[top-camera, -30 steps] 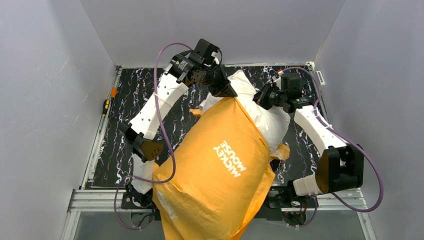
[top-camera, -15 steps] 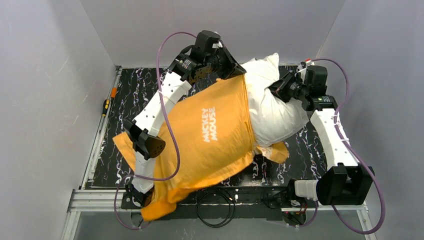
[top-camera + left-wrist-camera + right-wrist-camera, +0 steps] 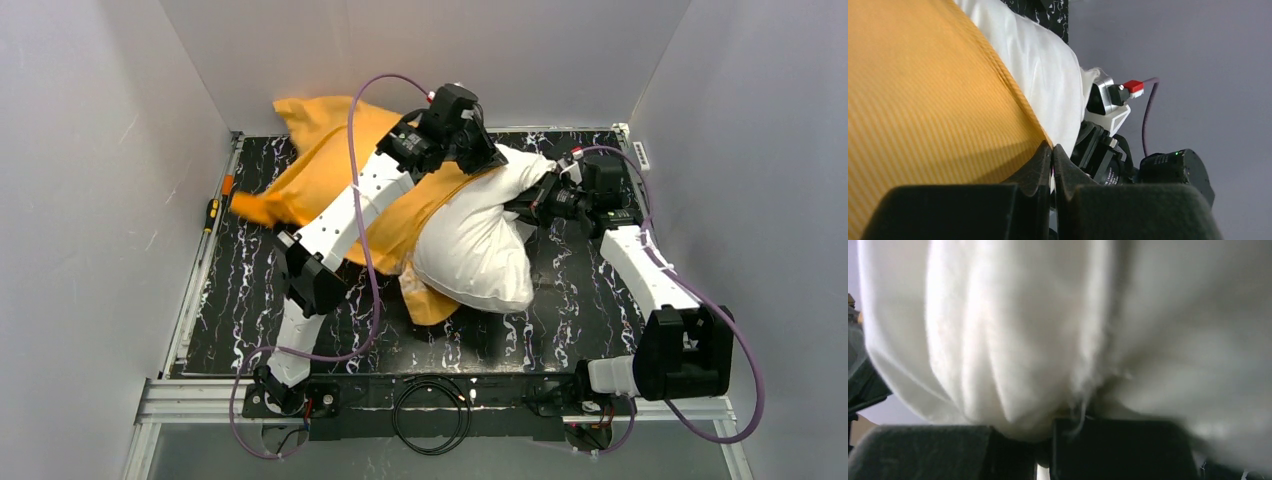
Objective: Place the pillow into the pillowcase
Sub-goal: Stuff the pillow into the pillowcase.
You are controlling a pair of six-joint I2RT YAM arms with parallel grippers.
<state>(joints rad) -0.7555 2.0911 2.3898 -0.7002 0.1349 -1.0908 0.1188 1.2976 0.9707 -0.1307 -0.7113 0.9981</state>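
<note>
Most of the pillow lay bare after the pillowcase swung far left, reversing insertion; left gripper pinched its hem, right gripper pinched the pillow.

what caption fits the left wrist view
The left gripper pinches the pillowcase hem, with the pillow bulging beyond it.

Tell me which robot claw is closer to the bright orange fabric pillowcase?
Left. The left gripper pinches the bright orange fabric pillowcase at its hem. The right gripper clamps the plump off-white fabric pillow, to the right of the orange cloth.
</note>
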